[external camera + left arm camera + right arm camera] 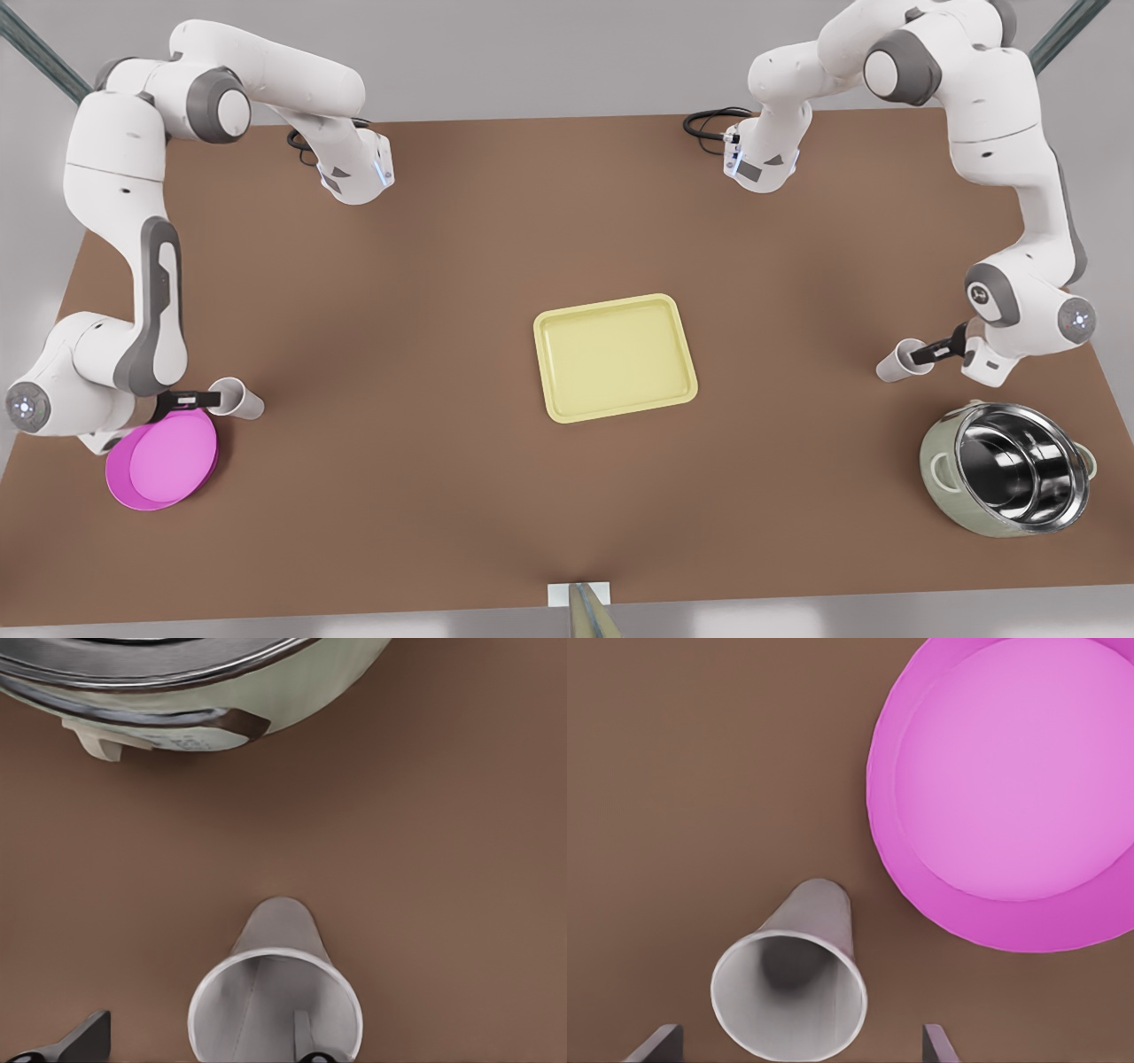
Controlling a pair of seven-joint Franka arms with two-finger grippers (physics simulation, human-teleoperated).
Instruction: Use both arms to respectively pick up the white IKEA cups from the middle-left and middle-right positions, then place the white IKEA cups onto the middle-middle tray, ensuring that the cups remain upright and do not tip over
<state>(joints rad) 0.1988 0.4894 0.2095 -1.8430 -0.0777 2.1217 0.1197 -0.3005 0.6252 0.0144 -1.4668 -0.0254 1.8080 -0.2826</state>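
Observation:
Two white cups stand upright on the brown table. One cup [237, 399] [788, 1001] is at the front view's left, beside the magenta bowl. My right gripper [190, 400] [797, 1050] hangs over it, open, one finger on each side of the rim. The other cup [899, 361] [275, 1001] is at the front view's right. My left gripper [935, 352] [199, 1050] is open above it, with one fingertip [314, 1056] over the rim's inner side and the other [84, 1041] well outside. The pale yellow tray [549, 330] lies in the middle with nothing on it.
A magenta bowl [164, 461] [1010, 788] sits just in front of the left-side cup. A shiny steel pot [1010, 468] [177, 682] stands at the front right, near the other cup. Bare table lies between each cup and the tray.

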